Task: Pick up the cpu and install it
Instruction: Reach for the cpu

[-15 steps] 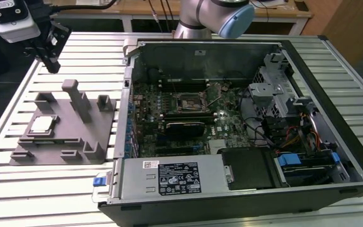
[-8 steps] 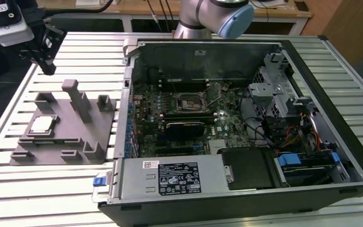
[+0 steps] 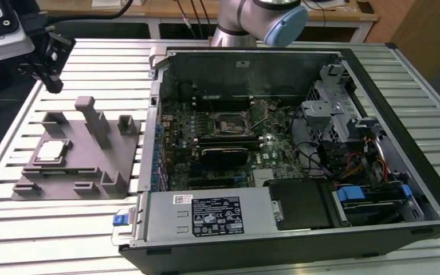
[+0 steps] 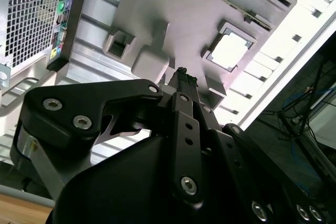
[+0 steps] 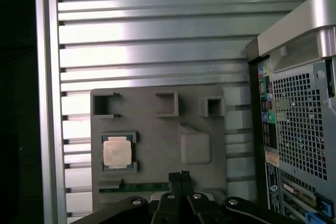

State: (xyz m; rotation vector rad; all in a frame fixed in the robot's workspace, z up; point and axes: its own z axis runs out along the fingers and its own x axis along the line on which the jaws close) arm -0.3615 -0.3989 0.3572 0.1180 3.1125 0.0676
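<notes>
Black and holding nothing, your gripper (image 5: 178,176) hangs above the grey fixture (image 5: 157,145) with its jaws pressed together. Below it the cpu (image 5: 116,152) lies flat in a square recess of that fixture, a green memory stick (image 5: 142,187) slotted just beside it and upright posts (image 3: 94,114) standing near. Farther off, on the slatted table (image 3: 90,51), the open computer case (image 3: 243,66) stands at the exterior view's right, its side wall between the cpu and the socket (image 3: 228,122).
</notes>
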